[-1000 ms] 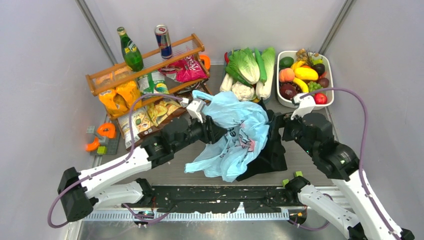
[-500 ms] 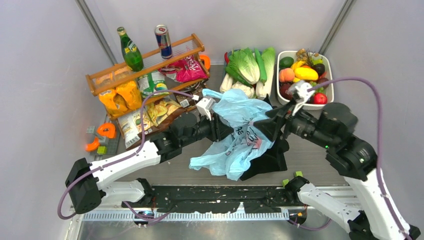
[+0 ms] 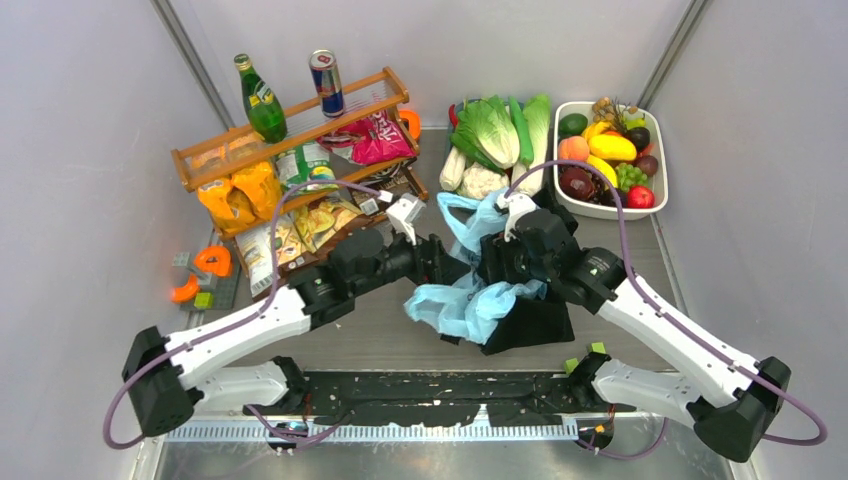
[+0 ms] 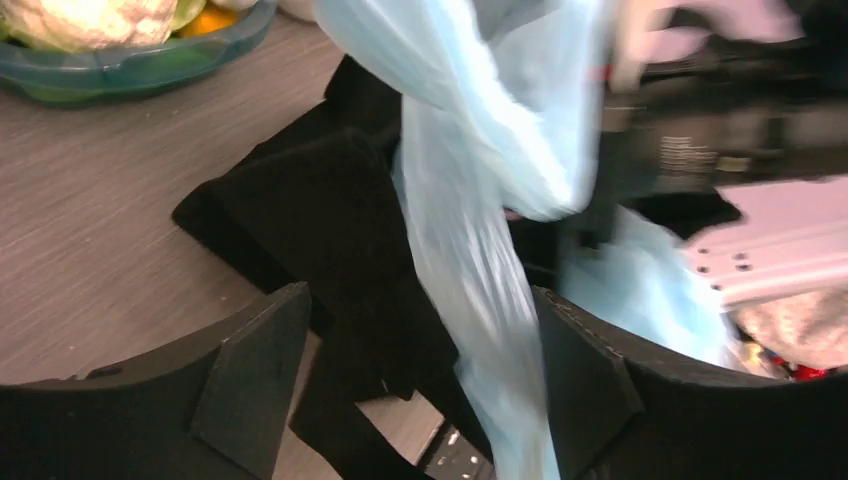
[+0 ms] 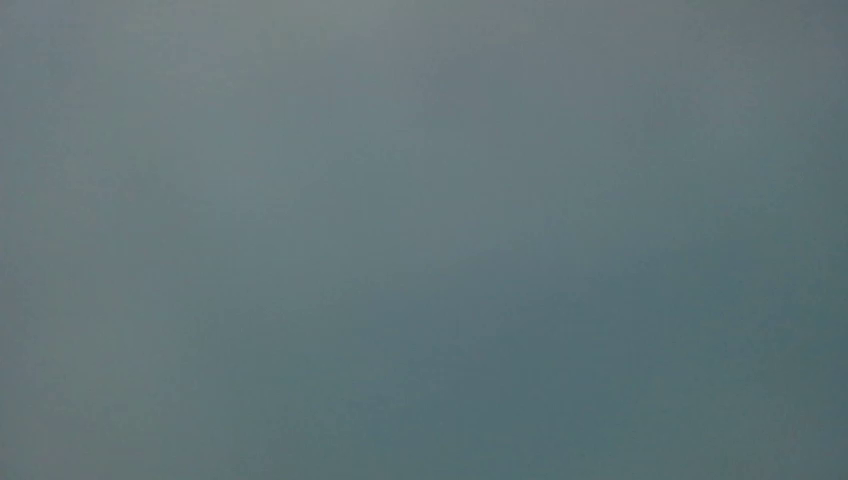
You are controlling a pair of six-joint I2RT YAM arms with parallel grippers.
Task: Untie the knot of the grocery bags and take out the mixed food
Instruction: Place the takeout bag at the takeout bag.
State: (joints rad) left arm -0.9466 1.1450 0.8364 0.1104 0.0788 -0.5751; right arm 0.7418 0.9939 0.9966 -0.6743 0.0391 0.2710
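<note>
Right hand (image 3: 492,268) has pushed into blue bag (image 3: 465,305)

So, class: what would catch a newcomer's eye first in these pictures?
The crumpled light-blue bag in the middle, draped over a black tote. Then the colourful fruit tray at far right and the green bottle atop the wooden rack at far left.

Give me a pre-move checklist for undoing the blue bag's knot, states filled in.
1. Left gripper jaws apart, light-blue bag strand between them, unpinched: ok.
2. Right wrist camera clear: not ok, all grey-blue.
3. Right gripper open or shut: cannot tell.
4. Knot located: cannot tell.
5. Black tote lying beneath the bag: ok.
</note>
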